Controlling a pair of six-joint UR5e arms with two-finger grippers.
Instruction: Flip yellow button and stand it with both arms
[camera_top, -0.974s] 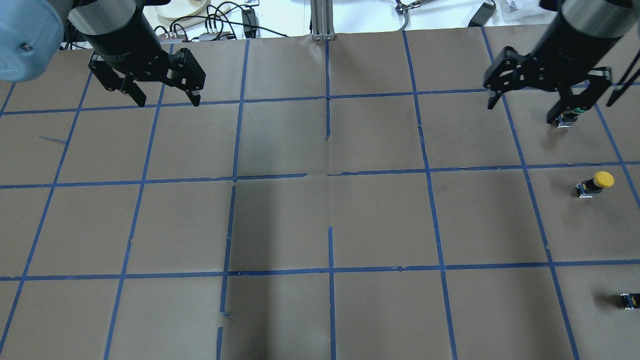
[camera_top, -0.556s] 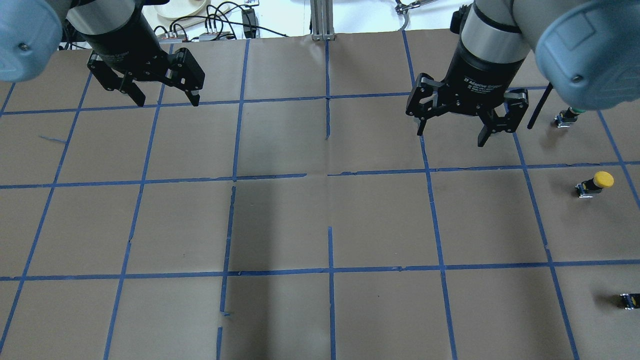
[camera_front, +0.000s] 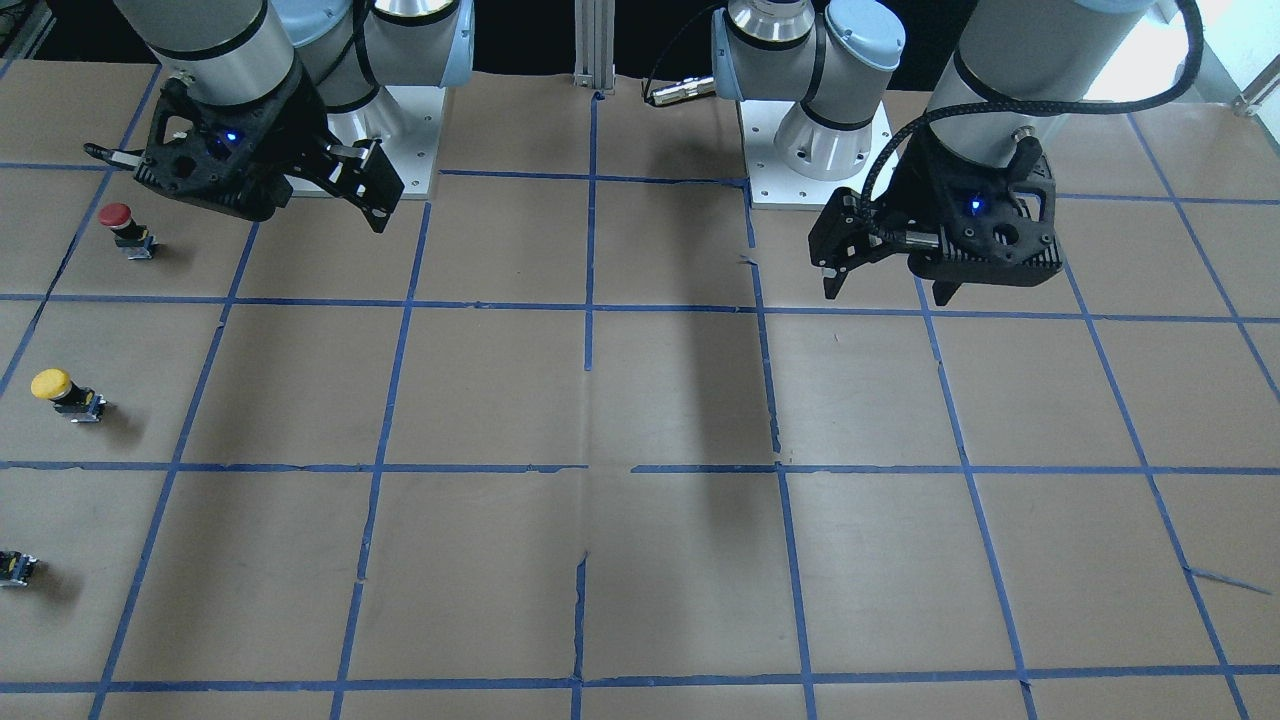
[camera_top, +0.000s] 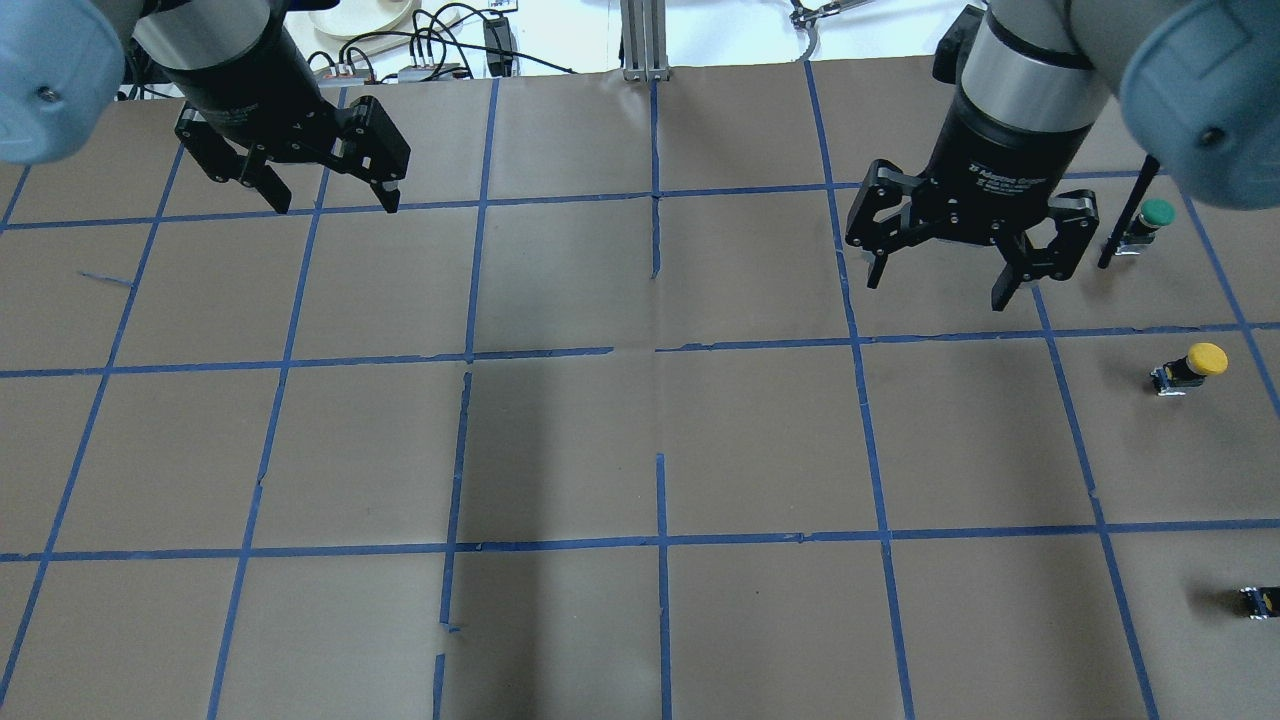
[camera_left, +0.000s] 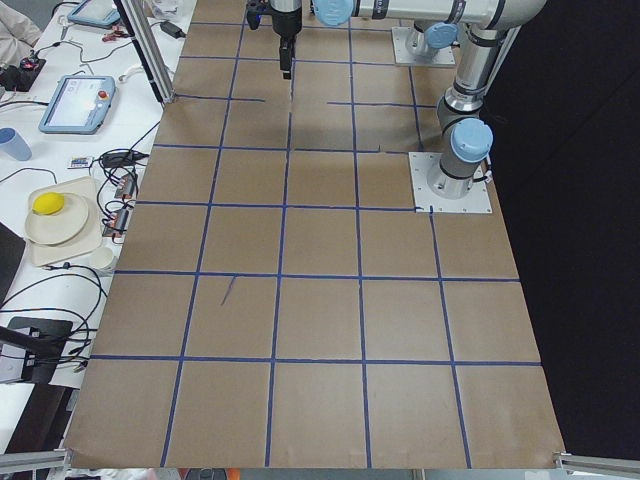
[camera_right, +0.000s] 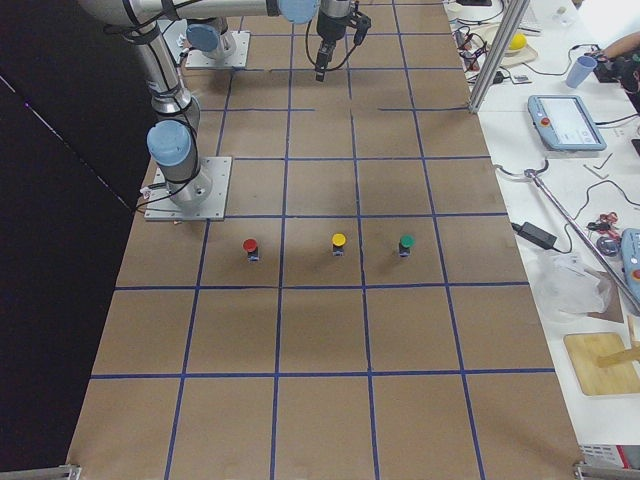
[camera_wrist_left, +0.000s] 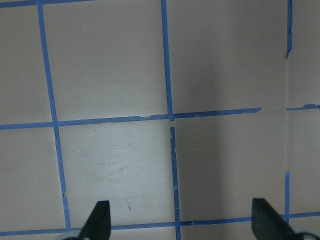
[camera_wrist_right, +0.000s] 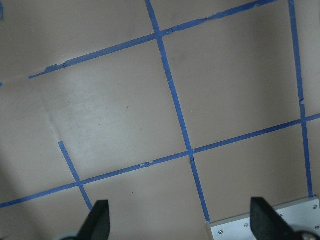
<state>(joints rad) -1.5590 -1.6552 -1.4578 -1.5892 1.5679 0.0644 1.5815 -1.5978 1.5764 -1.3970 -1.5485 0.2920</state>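
The yellow button (camera_top: 1190, 367) sits at the table's right side, yellow cap on a black neck and small block base. It also shows in the front view (camera_front: 62, 391) and in the right view (camera_right: 338, 243), where it appears cap-up between a red and a green button. My right gripper (camera_top: 938, 290) is open and empty, hovering above the table to the left of and beyond the button, but to its right in the front view (camera_front: 235, 188). My left gripper (camera_top: 335, 203) is open and empty at the far left (camera_front: 888, 292). Both wrist views show only taped paper between open fingers.
A green button (camera_top: 1148, 222) stands just right of my right gripper. A red button (camera_front: 120, 224) stands near the robot's base. A small black block (camera_top: 1258, 600) shows at the right edge. Cables and a plate (camera_top: 360, 20) lie beyond the table's far edge.
My right gripper swung from over the green button to the left, then came partly back right and lower in the overhead view. The green button now shows fully. The left gripper has not moved.
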